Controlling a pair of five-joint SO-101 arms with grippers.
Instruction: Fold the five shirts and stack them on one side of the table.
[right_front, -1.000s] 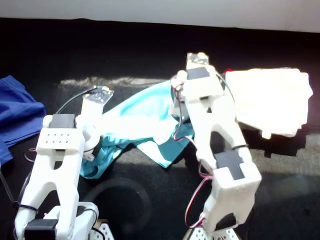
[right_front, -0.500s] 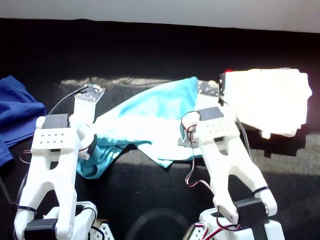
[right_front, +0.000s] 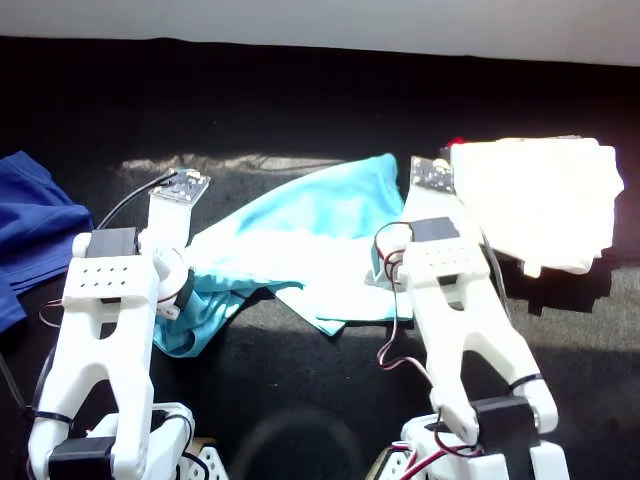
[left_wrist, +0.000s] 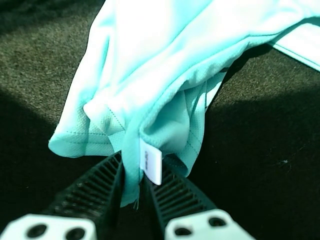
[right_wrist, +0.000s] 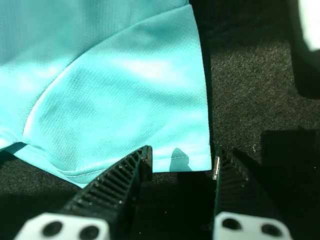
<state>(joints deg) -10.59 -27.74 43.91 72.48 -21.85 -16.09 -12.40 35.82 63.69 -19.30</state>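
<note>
A turquoise shirt (right_front: 310, 230) lies crumpled and partly spread across the middle of the black table (right_front: 300, 100). My left gripper (left_wrist: 134, 192) is shut on a bunched edge of the shirt (left_wrist: 165, 75), beside a small white tag (left_wrist: 151, 167). The left arm (right_front: 110, 285) stands over the shirt's near left corner. My right gripper (right_wrist: 182, 155) is open, its jaws on either side of the flat hem corner of the shirt (right_wrist: 125, 85) without closing on it. The right arm (right_front: 445, 270) stands at the shirt's right edge.
A folded stack of white shirts (right_front: 535, 200) lies at the right, close to the right arm. A dark blue shirt (right_front: 30, 230) lies crumpled at the left edge. Bare table runs along the far side.
The right arm has drawn back from its far reach and now sits lower at the shirt's right edge. The shirt's right side lies spread out farther. The left arm shifted slightly left.
</note>
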